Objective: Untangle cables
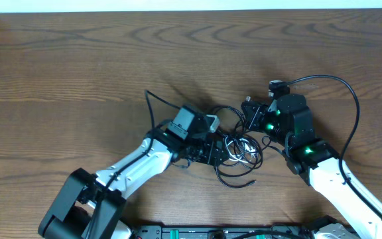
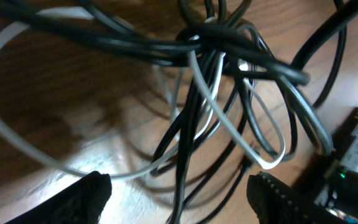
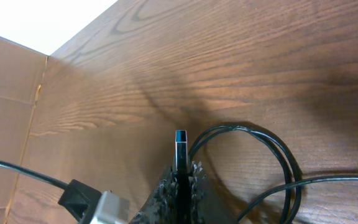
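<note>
Mid-loosening, we judge: our right pincer point(image 3: 181, 179) clamps the slim dark plug point(image 3: 180, 148) of a thin black cable point(image 3: 282, 149), while our left pincer point(image 2: 179, 194) gapes over the knotted black and white cables point(image 1: 239, 149) near the brown wooden table's point(image 1: 78, 66) middle, needing one strand pinched, then pulled apart.

worktop point(image 1: 78, 60): dark brown wood, bold wavy grain, glare patch where I look closest | cardboard point(image 3: 5, 106): tan panel with a crease, bordering my worktop's left edge | white strip point(image 1: 178, 4): plain, beyond far edge
</note>
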Available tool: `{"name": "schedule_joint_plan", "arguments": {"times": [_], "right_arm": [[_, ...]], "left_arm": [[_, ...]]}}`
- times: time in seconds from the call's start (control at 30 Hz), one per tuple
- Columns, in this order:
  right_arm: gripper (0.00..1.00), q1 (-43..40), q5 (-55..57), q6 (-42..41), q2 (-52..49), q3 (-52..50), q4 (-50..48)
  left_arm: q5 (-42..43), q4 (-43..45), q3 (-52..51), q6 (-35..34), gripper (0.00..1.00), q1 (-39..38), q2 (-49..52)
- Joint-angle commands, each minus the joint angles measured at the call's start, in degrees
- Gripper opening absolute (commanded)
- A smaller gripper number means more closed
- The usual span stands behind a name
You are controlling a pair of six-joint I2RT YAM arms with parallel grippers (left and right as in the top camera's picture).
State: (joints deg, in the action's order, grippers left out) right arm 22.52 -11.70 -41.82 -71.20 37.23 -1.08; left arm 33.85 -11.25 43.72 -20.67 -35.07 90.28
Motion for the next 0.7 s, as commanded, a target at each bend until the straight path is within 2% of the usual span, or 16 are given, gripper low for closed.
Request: {"name": "schedule_joint_plan", "arguments": {"times": [0.0,0.17,0.23,0.3,0.33,0.67], "right_arm": [[0.01,0.0,0.9,0.8,0.0,0.2,0.3],[0.01,0.0,0.9,0.9,0.0,0.2,0.7],[0.01,0.0,0.9,2.4,0.0,0.2,0.7],[0.01,0.0,0.9,3.4,0.0,0.2,0.7],[0.01,0.0,0.9,3.8,0.0,0.2,0.7],[0.01,0.0,1.0,10.7,1.8,0.2,-1.4]], "left_arm": [[-7.7,1.1,-0.5,-5.1,0.7,-2.3,0.9],[-15.3,1.3,-0.5,-8.0,0.45,-5.2,4.0],[-16.6,1.2,-0.5,-7.9,0.31,-5.4,5.3],[-17.1,1.1,-0.5,-6.9,0.13,-4.8,6.2],[-17.0,1.0,-0.5,-5.8,0.08,-4.3,6.4],[-17.0,0.1,-0.5,10.2,0.07,-0.7,6.5]]}}
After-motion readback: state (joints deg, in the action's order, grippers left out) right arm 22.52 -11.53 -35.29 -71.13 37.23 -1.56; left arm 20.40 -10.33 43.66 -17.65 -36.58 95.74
